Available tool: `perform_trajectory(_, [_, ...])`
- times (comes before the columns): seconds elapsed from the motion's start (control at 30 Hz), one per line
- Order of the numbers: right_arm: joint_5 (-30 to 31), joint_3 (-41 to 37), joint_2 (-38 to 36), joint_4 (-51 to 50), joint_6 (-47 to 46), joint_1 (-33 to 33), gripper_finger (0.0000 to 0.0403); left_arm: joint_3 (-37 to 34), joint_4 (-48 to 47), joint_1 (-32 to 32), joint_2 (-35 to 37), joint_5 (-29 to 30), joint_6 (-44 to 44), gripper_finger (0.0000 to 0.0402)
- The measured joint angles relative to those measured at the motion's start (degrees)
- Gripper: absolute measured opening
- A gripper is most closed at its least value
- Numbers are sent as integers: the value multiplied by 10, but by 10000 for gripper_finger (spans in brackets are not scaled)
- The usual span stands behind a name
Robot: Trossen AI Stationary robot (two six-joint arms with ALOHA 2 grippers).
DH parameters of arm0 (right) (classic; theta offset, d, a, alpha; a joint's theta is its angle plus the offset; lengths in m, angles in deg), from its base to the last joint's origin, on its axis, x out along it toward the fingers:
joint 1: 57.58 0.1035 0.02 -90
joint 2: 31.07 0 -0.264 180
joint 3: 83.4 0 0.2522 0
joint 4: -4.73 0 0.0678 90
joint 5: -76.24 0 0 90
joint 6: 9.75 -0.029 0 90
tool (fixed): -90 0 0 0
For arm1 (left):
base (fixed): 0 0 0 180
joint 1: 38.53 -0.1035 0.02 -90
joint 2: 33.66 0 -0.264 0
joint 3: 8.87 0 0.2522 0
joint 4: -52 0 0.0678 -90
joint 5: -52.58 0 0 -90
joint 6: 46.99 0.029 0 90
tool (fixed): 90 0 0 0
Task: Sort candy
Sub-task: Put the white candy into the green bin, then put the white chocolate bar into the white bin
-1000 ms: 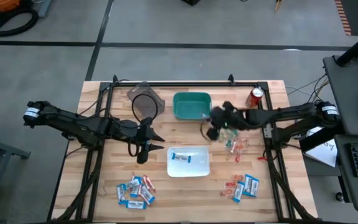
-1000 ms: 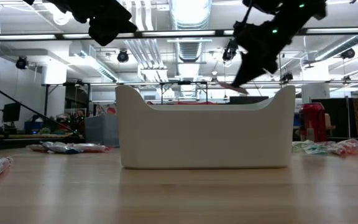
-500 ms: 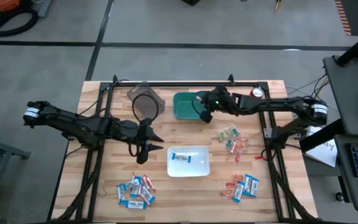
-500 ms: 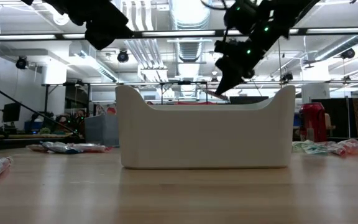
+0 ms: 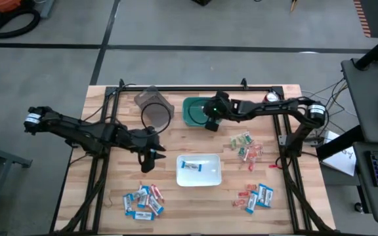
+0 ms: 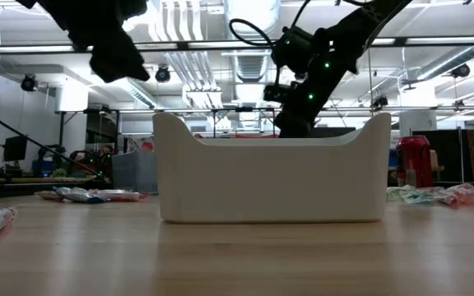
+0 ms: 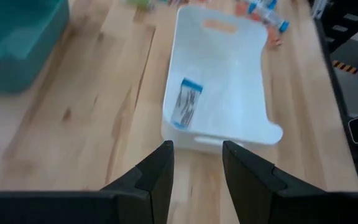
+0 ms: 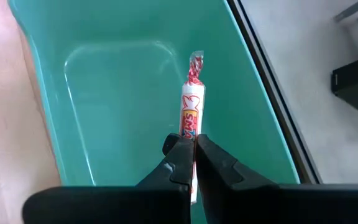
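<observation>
Holding: right gripper (image 8: 193, 151), jaws clamped on a pinkish-white candy stick (image 8: 191, 112), above green bin (image 8: 117, 93).
Left gripper (image 7: 196, 163): jaws apart, empty, beside white bin (image 7: 229, 74).
Advice: release low, mid-bin.

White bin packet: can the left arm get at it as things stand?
Probably yes. The left gripper hangs open just short of the white bin, empty, and the blue-and-white packet lies alone inside with nothing over it. The right gripper is away over the green bin.
</observation>
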Motion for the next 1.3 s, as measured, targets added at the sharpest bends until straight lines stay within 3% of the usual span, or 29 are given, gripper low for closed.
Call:
perform_trajectory(0.17, [-37, 10, 6, 3, 0, 0, 23, 0, -38, 0, -2, -1, -16, 121])
perform_trajectory(0.5, [-43, 24, -3, -3, -19, 0, 100, 0, -51, 1, -8, -2, -21, 121])
perform_trajectory(0.67, [-47, 24, -36, -18, -55, 2, 99, 0, -51, 2, -22, -3, -38, 121])
perform_trajectory(0.97, [-168, 22, -134, -85, -125, 31, 99, 0, -90, 6, -44, -37, -77, 121])
perform_trajectory(1.2, [-174, 17, -196, -131, -150, 101, 89, 0, -147, 7, -58, -53, -95, 121])
perform_trajectory(1.3, [-173, 15, -215, -143, -157, 132, 86, 0, -146, 11, -70, -105, -84, 121])
